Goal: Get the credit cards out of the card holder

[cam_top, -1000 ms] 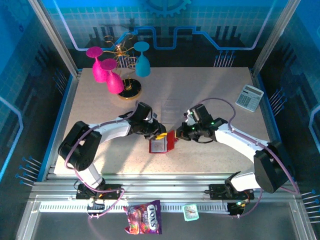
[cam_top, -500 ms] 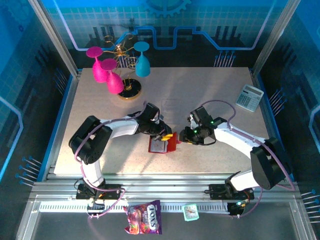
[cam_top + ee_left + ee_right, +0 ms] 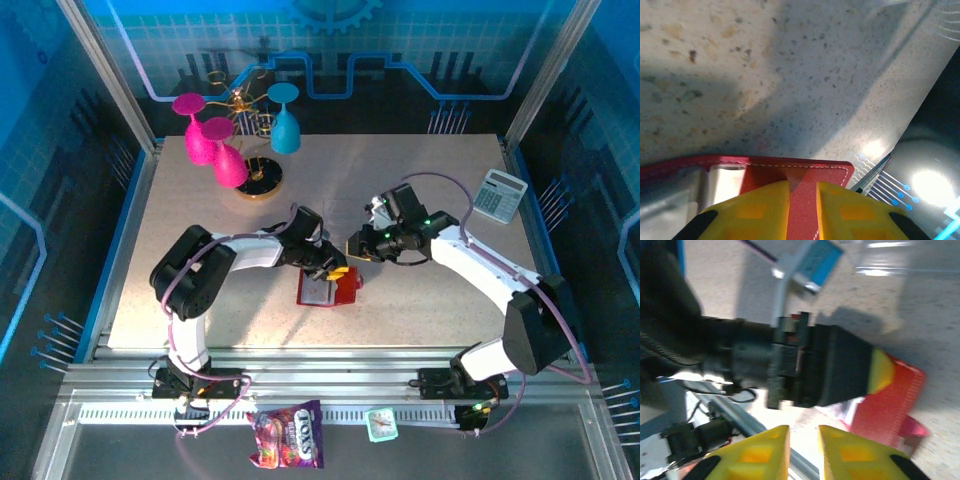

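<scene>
Low in the middle of the top view, one holder lies open, with one whitish card showing inside. The left claw is part open over its red flap. The right claw has drawn up off the holder. Its fingers are nearly together, but they hold nothing. Probably no card is out yet.

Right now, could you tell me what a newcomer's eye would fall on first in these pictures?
The red card holder lying open near the front centre of the table stands out first, with the left gripper part open at its far edge and the right gripper just beyond. Next come the pink goblets and blue goblet at the far left, and the calculator at the far right.
</scene>
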